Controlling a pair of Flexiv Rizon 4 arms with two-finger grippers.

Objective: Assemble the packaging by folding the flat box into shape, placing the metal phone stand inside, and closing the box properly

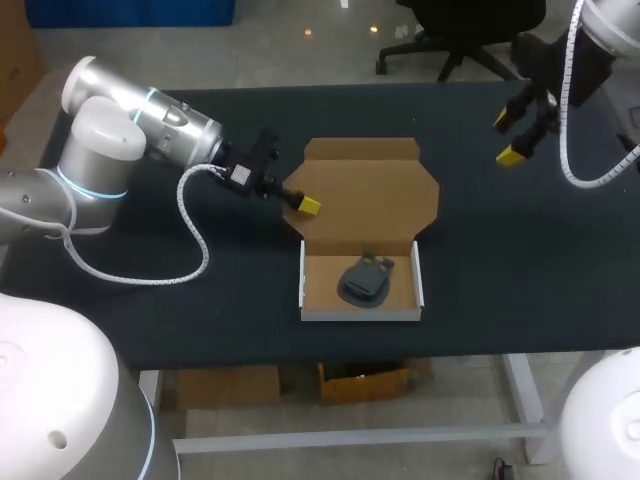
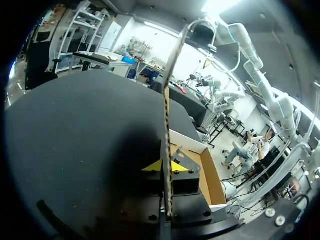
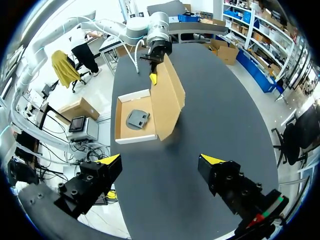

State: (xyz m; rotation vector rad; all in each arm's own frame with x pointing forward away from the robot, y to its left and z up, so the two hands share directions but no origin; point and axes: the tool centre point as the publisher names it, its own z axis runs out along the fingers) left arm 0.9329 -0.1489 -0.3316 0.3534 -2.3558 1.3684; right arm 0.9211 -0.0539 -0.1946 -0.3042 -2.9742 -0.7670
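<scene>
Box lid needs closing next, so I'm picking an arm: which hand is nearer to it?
Left. The left hand is shut on the lid's left edge. The right hand hangs open, well clear of the lid's right side.

The right gripper (image 3: pixel 161 160) hung with fingers wide apart above the table (image 3: pixel 225 100), and ahead of it the left gripper (image 3: pixel 154 77) gripped the left edge of the raised lid (image 3: pixel 167 100) of the box (image 3: pixel 135 138), where the stand (image 3: pixel 137 118) lay inside.

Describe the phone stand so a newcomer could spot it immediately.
On the dark table sits a cardboard box, its lid held up by the left gripper. Inside, between white walls, lies the phone stand: the only dark grey metal piece there.
</scene>
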